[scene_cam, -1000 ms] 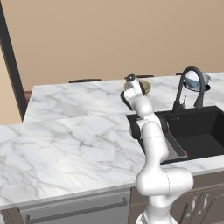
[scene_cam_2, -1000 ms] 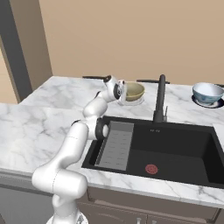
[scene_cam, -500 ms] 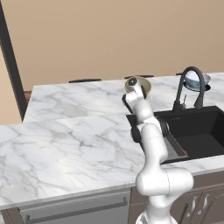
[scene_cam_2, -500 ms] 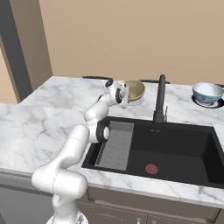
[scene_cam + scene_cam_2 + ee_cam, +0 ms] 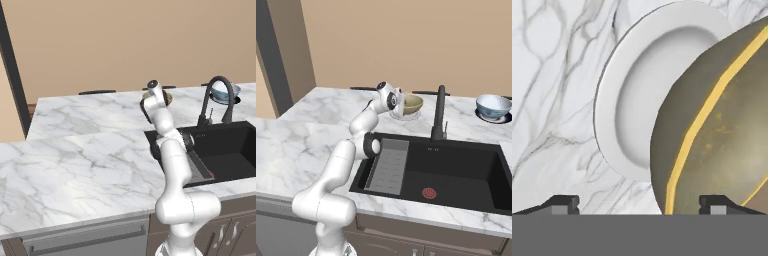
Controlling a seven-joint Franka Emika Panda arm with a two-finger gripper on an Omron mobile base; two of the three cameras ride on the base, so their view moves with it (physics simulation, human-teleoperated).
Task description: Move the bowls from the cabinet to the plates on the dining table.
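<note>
Fingers (image 5: 639, 204) spread apart astride the olive-tan bowl (image 5: 722, 130) over the pale plate (image 5: 637, 95), faucet (image 5: 439, 114) and sink (image 5: 456, 170) beside.

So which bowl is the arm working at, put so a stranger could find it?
On the white grey-veined marble island, look behind the black sink, left of the arched black faucet. The yellow-striped olive-tan bowl sits there on a pale plate; the other bowl, far right, is white with blue.

Since the earlier frames, the two-finger gripper (image 5: 640, 202) has shifted, its dark fingertips (image 5: 562, 204) spread wide astride the round olive-tan bowl (image 5: 412, 104), which now sits at upper centre of the right base view on the pale whitish-grey round plate (image 5: 619, 105).
</note>
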